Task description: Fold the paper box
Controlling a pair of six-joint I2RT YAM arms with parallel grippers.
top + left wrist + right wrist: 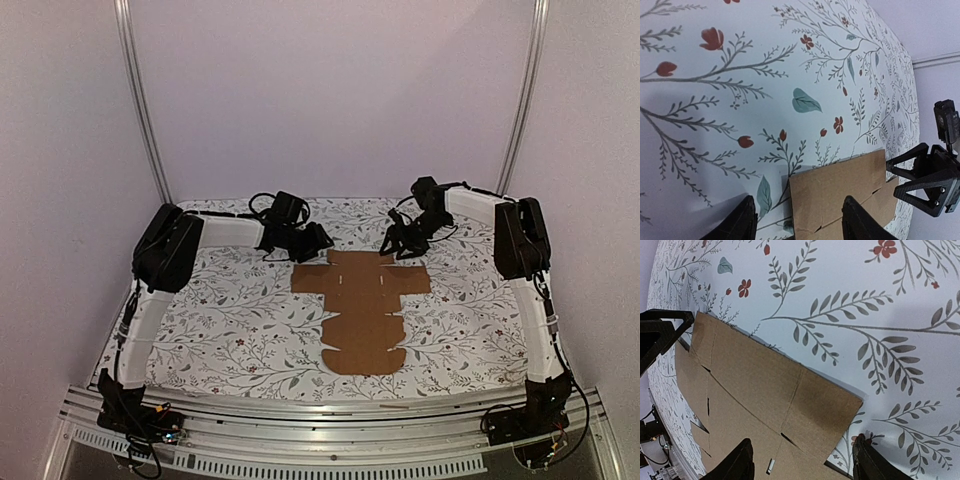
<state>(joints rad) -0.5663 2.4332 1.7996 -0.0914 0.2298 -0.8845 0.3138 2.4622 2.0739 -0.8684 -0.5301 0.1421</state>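
Note:
The paper box (361,310) is a flat brown die-cut sheet with flaps and slits, lying on the flowered tablecloth. My left gripper (320,241) hovers at the sheet's far left corner, and my right gripper (399,244) at its far right corner. In the left wrist view the left gripper (798,198) is open, its fingers straddling a corner flap of the paper box (840,187). In the right wrist view the right gripper (803,439) is open over the paper box (755,385), one finger above the cardboard and the other above the cloth.
The flowered tablecloth (230,320) covers the table. White walls and two metal posts (145,110) stand behind it. A metal rail (330,415) runs along the near edge between the arm bases. The opposite gripper shows at the edge of each wrist view.

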